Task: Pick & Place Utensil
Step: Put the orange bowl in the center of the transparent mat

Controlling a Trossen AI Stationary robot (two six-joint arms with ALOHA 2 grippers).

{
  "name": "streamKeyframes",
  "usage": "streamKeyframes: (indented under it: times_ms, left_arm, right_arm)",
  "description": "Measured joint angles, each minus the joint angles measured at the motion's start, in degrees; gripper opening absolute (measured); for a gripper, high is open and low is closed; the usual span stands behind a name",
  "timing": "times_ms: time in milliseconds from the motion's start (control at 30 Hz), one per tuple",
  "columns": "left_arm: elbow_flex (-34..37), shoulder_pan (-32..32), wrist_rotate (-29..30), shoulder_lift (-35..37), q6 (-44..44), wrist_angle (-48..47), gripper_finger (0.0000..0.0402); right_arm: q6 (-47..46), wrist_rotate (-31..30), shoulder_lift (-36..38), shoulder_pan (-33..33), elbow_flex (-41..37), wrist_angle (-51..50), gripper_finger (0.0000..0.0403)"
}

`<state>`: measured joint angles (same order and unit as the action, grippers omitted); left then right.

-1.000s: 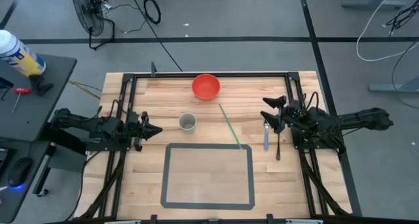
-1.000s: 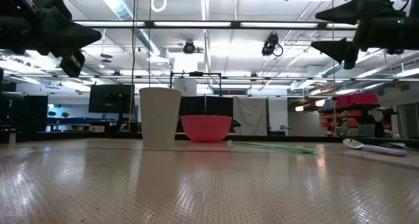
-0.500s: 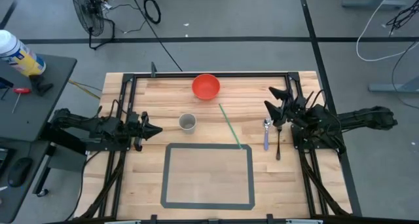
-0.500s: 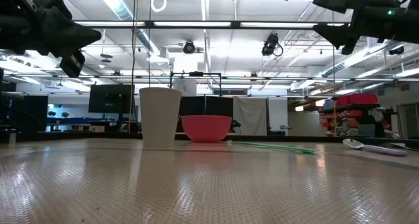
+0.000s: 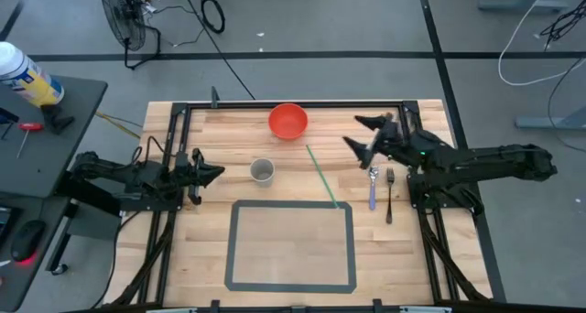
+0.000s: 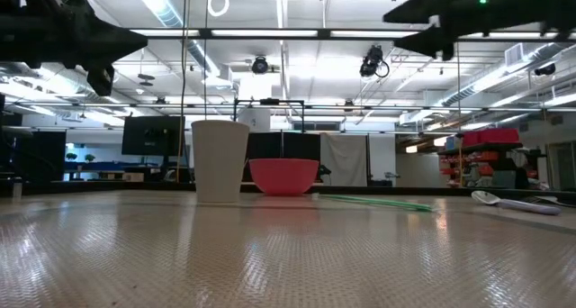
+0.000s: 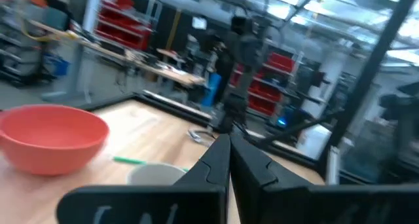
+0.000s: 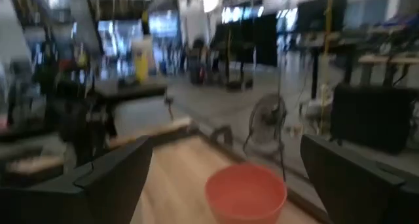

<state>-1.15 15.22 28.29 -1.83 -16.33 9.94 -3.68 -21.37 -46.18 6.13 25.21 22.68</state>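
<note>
Two utensils lie side by side on the light wooden table (image 5: 275, 258), just beside and below the right gripper (image 5: 359, 134) on the side toward its arm's base: a spoon with a pale blue-lilac handle and shiny bowl (image 5: 373, 188) and a dark-handled metal fork (image 5: 389, 196). Each has its long axis running front to back across the table, with the spoon's bowl and the fork's tines at the far end, toward the table's back edge; the two are close together but apart. The right gripper hangs above the table, its two dark fingers spread wide and holding nothing. To the left of it and the utensils a single thin green straw (image 5: 321, 177) lies slanted, its far end nearer the gripper and its near end touching the one dark tape rectangle (image 5: 291, 245) marked on the table. One red plastic bowl (image 5: 287, 121) stands beyond the right gripper toward the back edge, and one pale paper cup (image 5: 263, 171) stands upright between the two grippers. The left gripper (image 5: 216, 171) waits above the table's left side, fingers pressed together on nothing, pointing at the cup. No writing on any of these things can be read.
</note>
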Motion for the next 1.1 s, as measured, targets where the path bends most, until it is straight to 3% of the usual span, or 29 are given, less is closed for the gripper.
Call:
streamKeyframes:
  times_ms: [233, 500, 867, 1100]
  left_arm:
    - [0.0, 0.0, 3.7, 0.0, 0.5, -0.4, 0.0014]
    - [0.0, 0.0, 7.9, 0.0, 0.7, -0.4, 0.0014]
    - [0.0, 0.0, 7.9, 0.0, 0.5, -0.5, 0.0014]
    - [0.0, 0.0, 8.1, 0.0, 0.5, -0.6, 0.0014]
  right_arm:
    - [3.3, 7.4, -14.0, 0.4, 9.0, -3.9, 0.0391]
    - [4.8, 9.0, -31.4, 0.9, 26.0, -22.0, 0.0364]
    - [12.9, 13.5, -54.6, 6.7, 51.1, -46.8, 0.0362]
    - [17.0, 18.1, -62.4, 10.6, 56.6, -48.9, 0.0358]
